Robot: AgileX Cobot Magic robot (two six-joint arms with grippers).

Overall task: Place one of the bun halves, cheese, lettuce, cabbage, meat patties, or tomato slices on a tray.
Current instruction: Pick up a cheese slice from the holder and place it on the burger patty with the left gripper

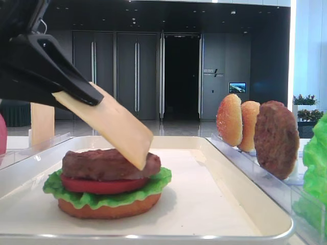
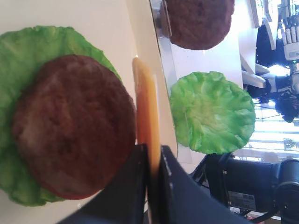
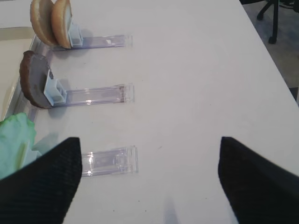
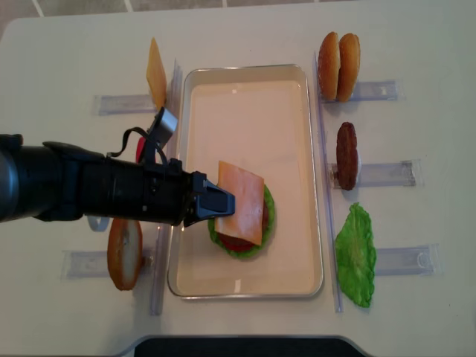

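Exterior high: cream table (image 4: 245, 30), dark lobby doors (image 1: 138, 76); left jaws pinching cheese (image 4: 242, 202), right jaws out of view.

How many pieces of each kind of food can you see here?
Bun halves: 4
Meat patties: 2
Lettuce leaves: 2
Cheese slices: 2
Tomato slices: 1 sure; a red bit behind the arm is unclear
Total: 11 sure

The left claw (image 1: 89, 97) pinches the cheese (image 1: 120, 127), tilted, its lower corner touching the meat patty (image 1: 94, 164) stacked on tomato (image 1: 97, 185), lettuce (image 1: 110, 196) and bun (image 1: 107, 209) in the tray (image 1: 204, 204).
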